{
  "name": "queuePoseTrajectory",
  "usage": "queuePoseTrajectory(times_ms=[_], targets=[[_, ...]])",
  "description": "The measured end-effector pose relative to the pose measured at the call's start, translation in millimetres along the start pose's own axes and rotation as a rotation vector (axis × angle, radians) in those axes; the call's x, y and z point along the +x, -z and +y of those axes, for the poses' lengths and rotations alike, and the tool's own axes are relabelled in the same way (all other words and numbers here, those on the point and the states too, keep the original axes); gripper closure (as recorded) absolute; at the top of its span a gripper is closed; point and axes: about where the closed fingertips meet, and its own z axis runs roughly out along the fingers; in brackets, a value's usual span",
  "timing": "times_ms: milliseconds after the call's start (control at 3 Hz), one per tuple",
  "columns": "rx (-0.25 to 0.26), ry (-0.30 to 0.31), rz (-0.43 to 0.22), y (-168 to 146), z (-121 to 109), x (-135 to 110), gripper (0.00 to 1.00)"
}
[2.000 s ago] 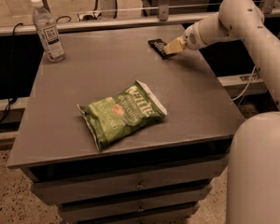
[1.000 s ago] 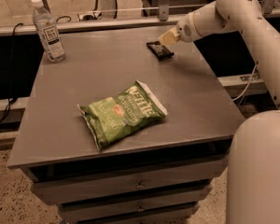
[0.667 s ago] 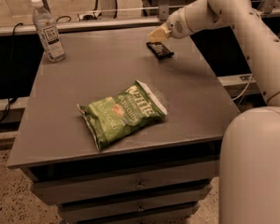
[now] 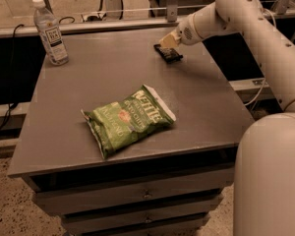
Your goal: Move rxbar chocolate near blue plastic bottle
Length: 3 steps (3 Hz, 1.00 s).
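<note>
Arm [image 4: 246, 18] farther left, claw [image 4: 169, 42], state unclear, at rxbar chocolate [image 4: 168, 53] near far edge of table [image 4: 88, 82]

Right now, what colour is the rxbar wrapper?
Black rxbar chocolate, seen in the camera view; the hand is at its far end.

"KETTLE" on green chip bag [image 4: 128, 119]. Label print on blue plastic bottle [image 4: 50, 32]: illegible. Lettering on rxbar chocolate [image 4: 169, 53], right at the gripper [image 4: 167, 41]: unreadable.
</note>
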Motion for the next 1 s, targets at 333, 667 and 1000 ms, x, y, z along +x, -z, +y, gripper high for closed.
queuePoseTrajectory(times_ms=[333,667,1000], targets=[[0.065,-0.026,-0.003,-2,-11,10,0.35],[0.109,-0.042,-0.006,-3,-19,17,0.13],[0.146,-0.059,0.002,-5,-27,29,0.00]])
